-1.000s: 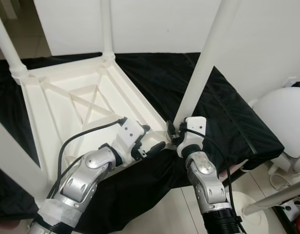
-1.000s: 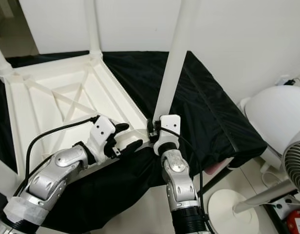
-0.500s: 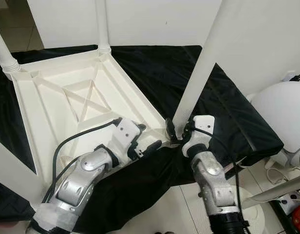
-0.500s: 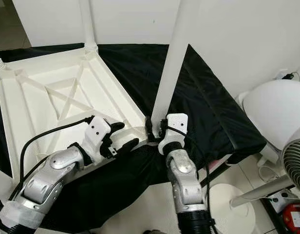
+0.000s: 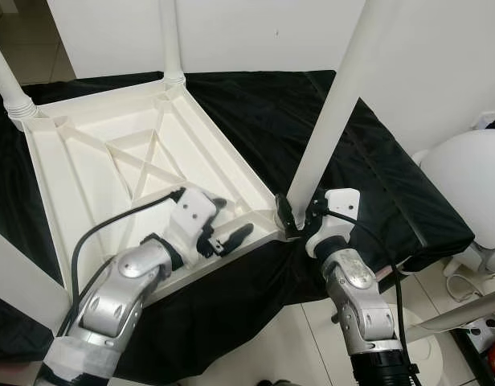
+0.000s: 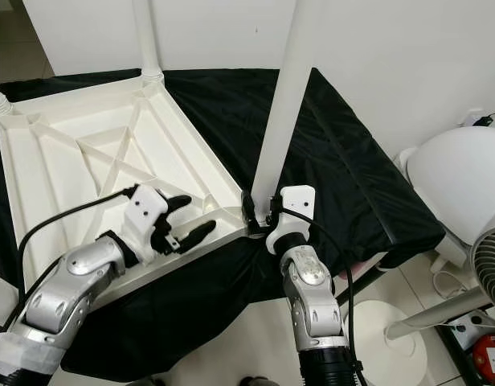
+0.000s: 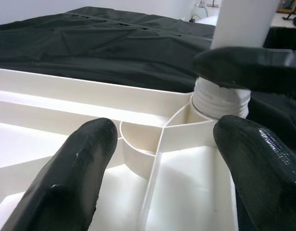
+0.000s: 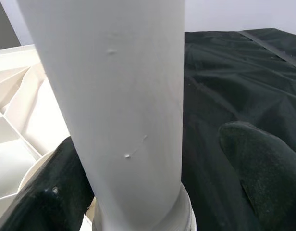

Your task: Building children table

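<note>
A white plastic children's table (image 5: 111, 161) lies upside down on a black cloth (image 5: 376, 161), with its legs pointing up. My right gripper (image 5: 296, 219) is at the foot of the near right leg (image 5: 328, 112). Its fingers (image 8: 263, 163) stand open on either side of the leg (image 8: 119, 96), one touching and the other apart. My left gripper (image 5: 230, 221) hovers open over the table's underside, just left of that corner. In the left wrist view its fingers (image 7: 76, 178) frame the ribbed leg socket (image 7: 220, 98).
A back leg (image 5: 171, 40) and a far left leg (image 5: 6, 80) stand upright, and another leg (image 5: 14, 273) rises at the near left. A white fan (image 5: 472, 193) with a round base (image 6: 384, 338) stands on the floor at right. A white wall lies behind.
The camera has shifted a little. My left gripper has drawn back leftward from the corner along the table's edge. My right gripper has stayed at the leg's foot.
</note>
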Robot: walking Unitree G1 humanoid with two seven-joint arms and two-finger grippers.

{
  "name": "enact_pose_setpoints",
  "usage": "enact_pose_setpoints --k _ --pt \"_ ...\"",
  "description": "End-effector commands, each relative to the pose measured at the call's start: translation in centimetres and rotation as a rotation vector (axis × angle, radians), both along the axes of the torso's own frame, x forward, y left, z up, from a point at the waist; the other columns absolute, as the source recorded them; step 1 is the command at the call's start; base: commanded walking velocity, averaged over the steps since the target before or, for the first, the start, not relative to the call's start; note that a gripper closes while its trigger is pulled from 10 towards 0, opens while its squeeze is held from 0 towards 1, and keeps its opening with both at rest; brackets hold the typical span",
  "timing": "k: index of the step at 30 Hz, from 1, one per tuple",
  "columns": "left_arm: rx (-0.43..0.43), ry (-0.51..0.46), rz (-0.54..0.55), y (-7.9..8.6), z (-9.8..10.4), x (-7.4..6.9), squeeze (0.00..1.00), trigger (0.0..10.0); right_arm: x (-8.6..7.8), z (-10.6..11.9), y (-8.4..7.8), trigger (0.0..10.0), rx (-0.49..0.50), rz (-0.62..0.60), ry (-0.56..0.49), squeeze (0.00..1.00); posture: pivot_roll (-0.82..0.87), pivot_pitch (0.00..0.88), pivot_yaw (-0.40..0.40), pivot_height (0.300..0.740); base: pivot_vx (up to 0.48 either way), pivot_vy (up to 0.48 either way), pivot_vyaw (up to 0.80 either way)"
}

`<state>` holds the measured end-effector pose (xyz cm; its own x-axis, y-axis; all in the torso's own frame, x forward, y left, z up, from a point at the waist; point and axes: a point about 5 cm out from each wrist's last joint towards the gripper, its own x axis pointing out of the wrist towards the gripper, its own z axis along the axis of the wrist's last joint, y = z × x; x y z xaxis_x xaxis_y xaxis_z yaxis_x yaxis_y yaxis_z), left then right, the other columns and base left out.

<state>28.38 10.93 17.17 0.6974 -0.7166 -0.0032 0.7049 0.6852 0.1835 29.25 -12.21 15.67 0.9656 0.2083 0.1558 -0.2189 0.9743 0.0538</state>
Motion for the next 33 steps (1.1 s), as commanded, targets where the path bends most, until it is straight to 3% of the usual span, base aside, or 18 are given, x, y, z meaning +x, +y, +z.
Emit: enact_pose_setpoints --k 1,3,8,12,14,19,24,28,33 --pt "-0.013 0.002 0.165 0.9 -0.1 0.7 0.00 10.0 -0.2 -0.3 -0.7 10.0 -0.015 -0.032 0.004 0.00 0.04 0.115 -0.035 0.740 0.000 0.000 0.00" --pt "-0.075 0.018 0.268 1.7 0.4 1.2 0.00 10.0 0.0 -0.4 -0.9 10.0 -0.006 -0.031 0.010 0.00 0.05 0.112 -0.040 0.740 0.000 0.000 0.00" --pt "-0.108 0.039 0.326 2.0 0.3 1.5 0.00 10.0 0.1 -0.2 -1.1 10.0 -0.002 -0.029 0.003 0.00 0.05 0.112 -0.044 0.740 0.000 0.000 0.00" --pt "-0.120 0.052 0.472 2.5 -0.4 2.6 0.00 10.0 0.2 0.0 -0.7 10.0 0.006 -0.009 -0.019 0.00 0.04 0.124 -0.038 0.740 0.000 0.000 0.00" --pt "-0.120 0.052 0.472 2.5 -0.4 2.6 0.00 10.0 0.2 0.0 -0.7 10.0 0.006 -0.009 -0.019 0.00 0.04 0.124 -0.038 0.740 0.000 0.000 0.00" --pt "-0.181 0.036 0.618 2.4 -0.3 3.7 0.00 10.0 0.2 0.3 -0.1 10.0 0.000 -0.029 -0.048 0.00 0.03 0.134 -0.037 0.740 0.000 0.000 0.00" --pt "-0.194 -0.002 0.616 1.3 0.0 3.6 0.00 10.0 0.3 0.3 0.2 10.0 0.000 -0.027 -0.057 0.00 0.03 0.141 -0.041 0.740 0.000 0.000 0.00" --pt "-0.194 0.026 0.632 0.3 -0.7 3.7 0.00 10.0 0.2 0.1 0.8 10.0 -0.018 -0.012 -0.068 0.00 0.03 0.145 -0.042 0.740 0.000 0.000 0.00" --pt "-0.213 0.027 0.631 0.1 -0.7 3.7 0.00 10.0 0.1 0.1 1.1 10.0 -0.017 -0.008 -0.077 0.00 0.03 0.149 -0.042 0.740 0.000 0.000 0.00"
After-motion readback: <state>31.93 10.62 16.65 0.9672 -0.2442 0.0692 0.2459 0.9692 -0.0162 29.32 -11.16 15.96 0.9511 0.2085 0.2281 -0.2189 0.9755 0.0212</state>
